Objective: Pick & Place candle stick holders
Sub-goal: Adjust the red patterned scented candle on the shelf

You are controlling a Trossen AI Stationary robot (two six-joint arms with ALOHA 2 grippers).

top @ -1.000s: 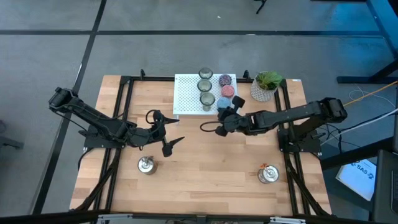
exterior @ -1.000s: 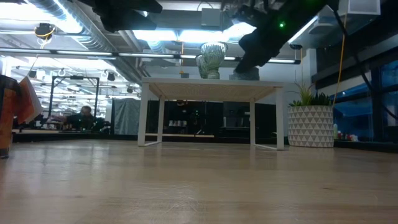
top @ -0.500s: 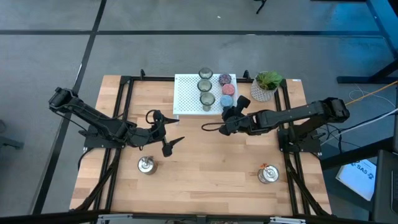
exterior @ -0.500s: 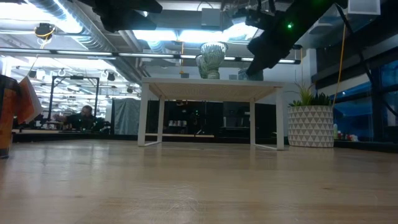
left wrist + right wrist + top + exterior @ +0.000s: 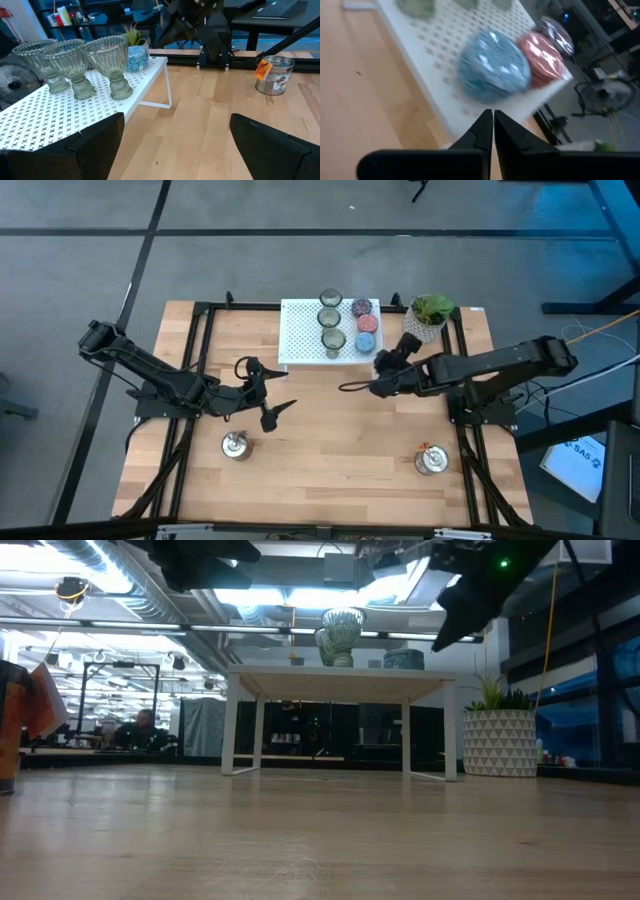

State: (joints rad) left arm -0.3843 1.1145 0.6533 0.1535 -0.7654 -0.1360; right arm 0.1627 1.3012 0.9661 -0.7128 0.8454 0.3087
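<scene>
Blue holder (image 5: 493, 66) (wrist and high views), rack (image 5: 440, 95)

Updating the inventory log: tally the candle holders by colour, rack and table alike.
Olive-clear glass: 3
Purple: 1
Pink: 1
Blue: 1
Silver: 2
Total: 8

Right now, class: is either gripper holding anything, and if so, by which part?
Nothing is held. The right gripper is shut and empty near the blue holder on the rack; the left gripper is open above the table.
</scene>
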